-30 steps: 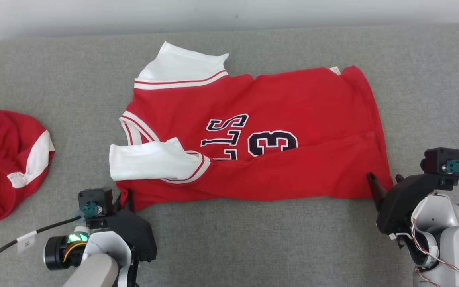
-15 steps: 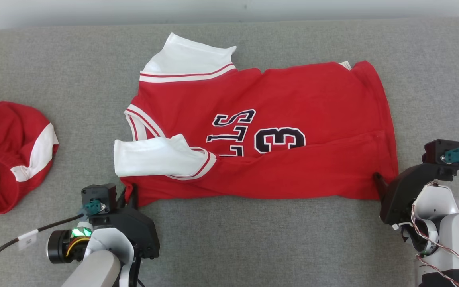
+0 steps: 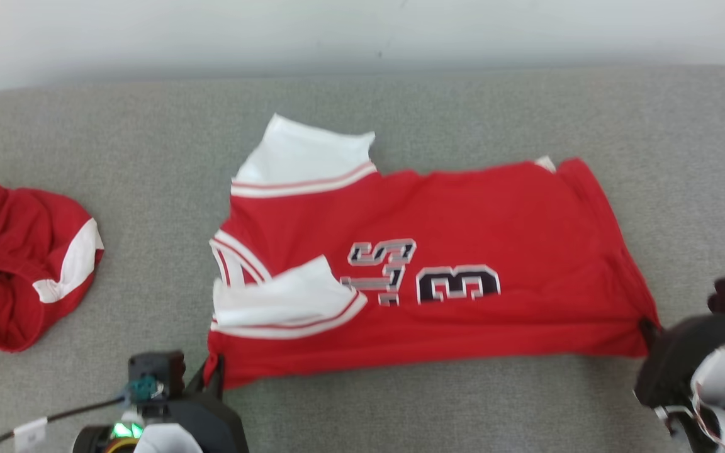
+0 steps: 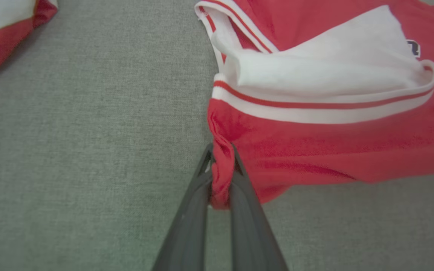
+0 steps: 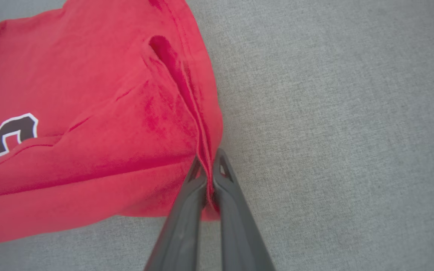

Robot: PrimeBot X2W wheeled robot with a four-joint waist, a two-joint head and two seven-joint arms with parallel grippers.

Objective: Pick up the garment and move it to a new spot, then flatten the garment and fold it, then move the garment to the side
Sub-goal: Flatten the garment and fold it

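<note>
Red jersey (image 3: 463, 226) is laid crosswise on the grey cushion (image 3: 438, 409), near the middle of the head view. The neck end is turned toward the robot's left and the hem end toward its right. Dark letters and numerals outlined in white are printed on the front. Part of the lettering is covered by a near white sleeve (image 3: 281, 296) that is folded over the chest. A far white sleeve (image 3: 303, 154) with a red stripe is spread out at the far edge, toward the pale wall (image 3: 337, 31). The head view is slightly blurred, so the print cannot be read fully.

Left gripper (image 4: 221, 150): the jaws are clenched on the near corner of the jersey at its neck end, just below the striped band of the near white sleeve. The pinched cloth is gathered into a twisted red roll between the two dark fingers (image 4: 192, 218).

Right gripper (image 5: 208, 162): the jaws are pinched tight on the near corner at the hem end. A thin doubled fold of red cloth is held between the fingertips. Creases are drawn from this grip up across the fabric, and the numeral is seen off to the side in the right wrist view.

A second red-and-white garment (image 3: 16, 258) is noted crumpled at the left side of the cushion, well apart from the jersey.
</note>
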